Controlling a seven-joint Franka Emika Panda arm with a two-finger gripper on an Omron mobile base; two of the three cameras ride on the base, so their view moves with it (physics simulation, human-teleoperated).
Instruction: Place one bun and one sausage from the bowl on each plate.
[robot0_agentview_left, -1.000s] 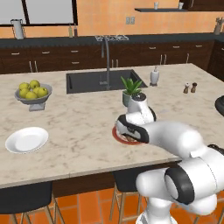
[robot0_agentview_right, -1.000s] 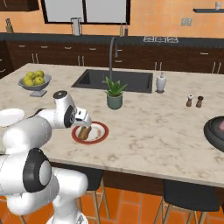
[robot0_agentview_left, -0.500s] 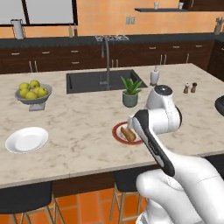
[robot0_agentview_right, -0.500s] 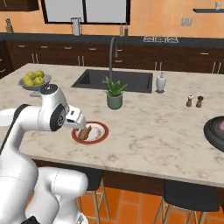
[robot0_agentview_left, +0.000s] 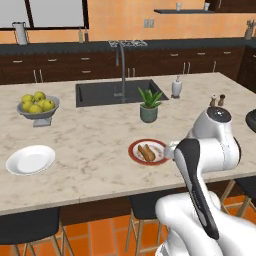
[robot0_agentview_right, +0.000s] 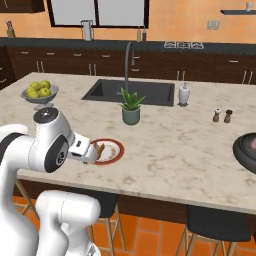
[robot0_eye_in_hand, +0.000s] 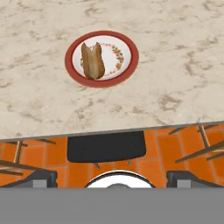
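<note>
Withdrawn from red-rimmed plate (robot0_eye_in_hand: 102, 58) toward bench (robot0_eye_in_hand: 183, 65) edge: tool (robot0_eye_in_hand: 112, 178), fingers wide, holding nothing. Bun left on plate. Dark bowl (robot0_agentview_right: 247, 151) far right; white plate (robot0_agentview_left: 30, 159) unserved.

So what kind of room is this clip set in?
A rendered home kitchen, by the look of it: a marble-topped island with a built-in sink and tall faucet, dark cabinets along the back wall, and bar stools tucked under the counter edge.

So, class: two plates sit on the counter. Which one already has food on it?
The red-rimmed plate, in front of the potted plant, holds a brown bun. The plain white plate, near the fruit bowl, carries nothing.
</note>
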